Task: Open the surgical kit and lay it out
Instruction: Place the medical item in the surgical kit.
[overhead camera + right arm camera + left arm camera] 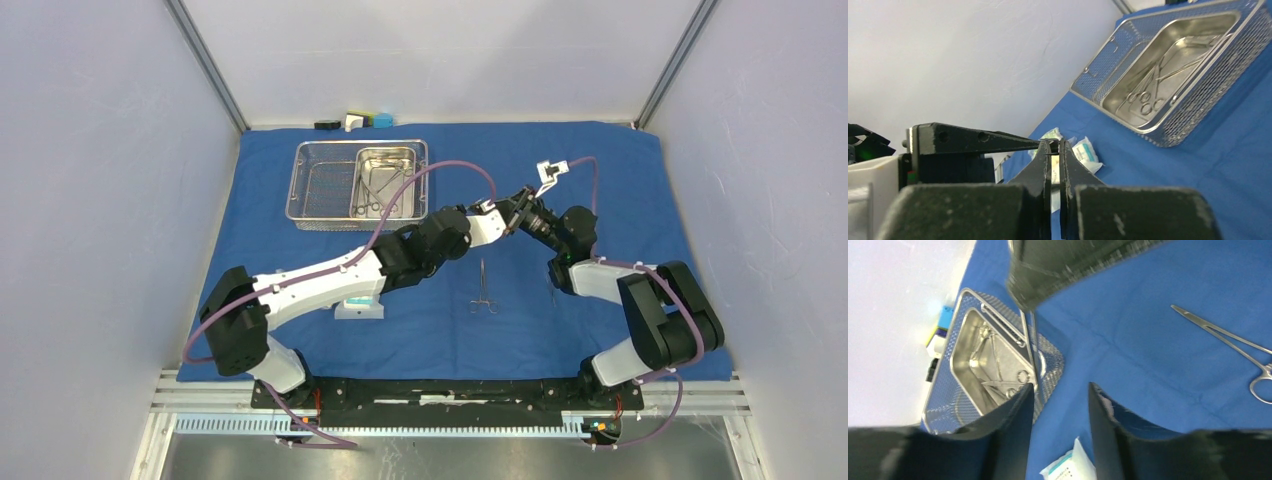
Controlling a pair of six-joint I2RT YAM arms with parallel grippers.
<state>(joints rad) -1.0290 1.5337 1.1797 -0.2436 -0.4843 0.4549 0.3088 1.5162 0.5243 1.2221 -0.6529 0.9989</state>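
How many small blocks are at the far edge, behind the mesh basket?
4, in a row behind the basket: black block on the left, white and yellow-green blocks in the middle, blue block on the right.

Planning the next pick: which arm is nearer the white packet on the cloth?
Left. The left arm reaches directly over the white packet, which peeks out beneath its forearm; the right arm sits on the far side of the loose forceps.
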